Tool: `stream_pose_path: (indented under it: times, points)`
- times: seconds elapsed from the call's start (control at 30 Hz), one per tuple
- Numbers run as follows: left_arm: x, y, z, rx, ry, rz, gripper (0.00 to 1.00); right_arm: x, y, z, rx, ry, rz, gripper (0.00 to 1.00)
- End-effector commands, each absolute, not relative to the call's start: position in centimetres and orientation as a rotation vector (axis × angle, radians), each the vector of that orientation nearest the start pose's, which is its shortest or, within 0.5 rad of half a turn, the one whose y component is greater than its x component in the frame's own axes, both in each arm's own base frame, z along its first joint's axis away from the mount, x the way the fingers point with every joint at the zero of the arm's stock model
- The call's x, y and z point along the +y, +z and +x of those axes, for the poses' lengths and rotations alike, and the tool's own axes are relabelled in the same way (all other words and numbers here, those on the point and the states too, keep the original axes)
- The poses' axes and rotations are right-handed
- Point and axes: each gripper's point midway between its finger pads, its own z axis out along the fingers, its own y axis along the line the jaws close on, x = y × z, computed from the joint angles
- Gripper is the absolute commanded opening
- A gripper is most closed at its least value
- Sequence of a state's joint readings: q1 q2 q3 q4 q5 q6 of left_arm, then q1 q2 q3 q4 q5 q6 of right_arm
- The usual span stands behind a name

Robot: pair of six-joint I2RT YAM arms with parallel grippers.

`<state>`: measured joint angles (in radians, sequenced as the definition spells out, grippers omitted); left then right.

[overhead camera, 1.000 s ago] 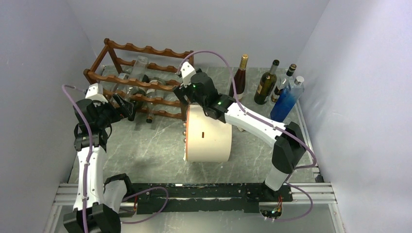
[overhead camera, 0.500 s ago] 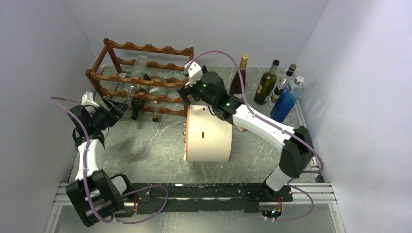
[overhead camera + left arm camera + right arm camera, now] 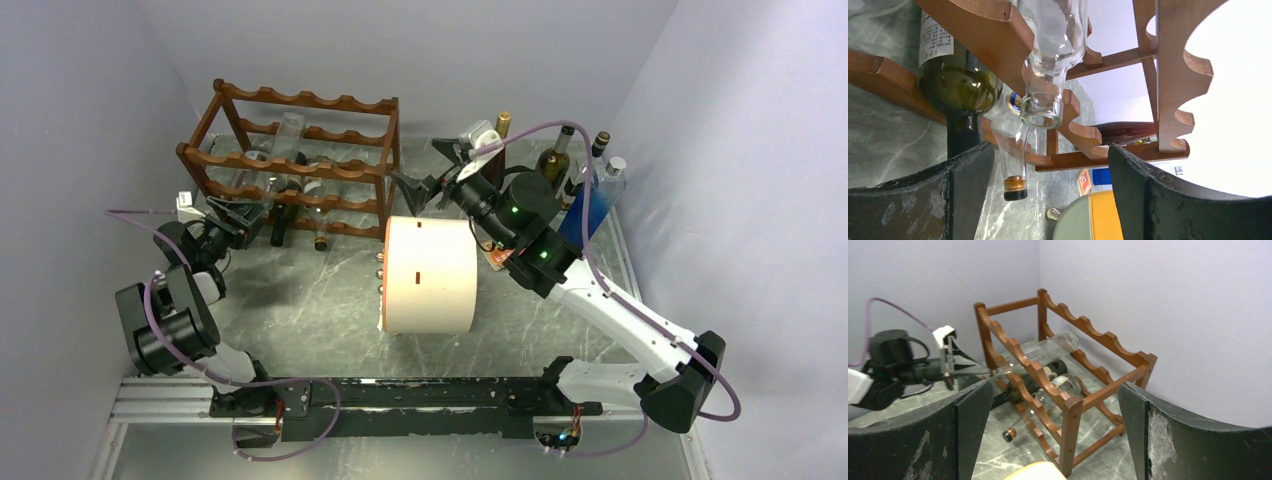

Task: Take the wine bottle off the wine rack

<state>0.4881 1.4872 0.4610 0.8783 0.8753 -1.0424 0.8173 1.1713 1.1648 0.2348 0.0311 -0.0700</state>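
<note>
**Inspector:** When the rack was examined, where did the wine bottle lie?

**Assessor:** Several bottles lay in the wine rack (image 3: 1071, 430). I took the dark green wine bottle (image 3: 955, 92) as the likely one. It sat in a lower tier toward the left end, under a clear bottle (image 3: 1050, 60). Its long axis ran front to back through the rails, with the neck pointing out of the near side.

**Inspector:** Which arm was nearer?

**Assessor:** The left. The left gripper (image 3: 1045, 152) stood just beside the rack's near left corner, jaws apart and nothing between them. The dark neck lay to one side of the gap, partly hidden behind one finger. The right gripper (image 3: 1053, 386) hung raised off the rack's right end, beyond the cream cylinder (image 3: 430, 275) and well apart from that bottle, jaws spread wide and empty.

**Inspector:** Finding?

**Assessor:** In my judgement the left arm had to centre on the neck, then draw it out along its own axis
</note>
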Motion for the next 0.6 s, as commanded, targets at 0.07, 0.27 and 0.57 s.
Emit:
stream_pose_path:
  times: [0.07, 0.27, 0.57]
  points:
    - [0.7, 17.5, 39.2, 1.597, -1.164, -0.540, 0.87, 29.3, 43.4, 27.2, 1.210, 0.661, -0.591, 1.00]
    - [0.5, 16.7, 40.4, 1.581, -1.220, -0.544, 0.79, 28.7, 42.6, 27.9, 1.253, 0.610, -0.580, 1.00]
    - [0.5, 16.0, 41.7, 1.545, -1.290, -0.564, 0.71, 28.5, 42.0, 27.9, 1.265, 0.593, -0.590, 1.00]
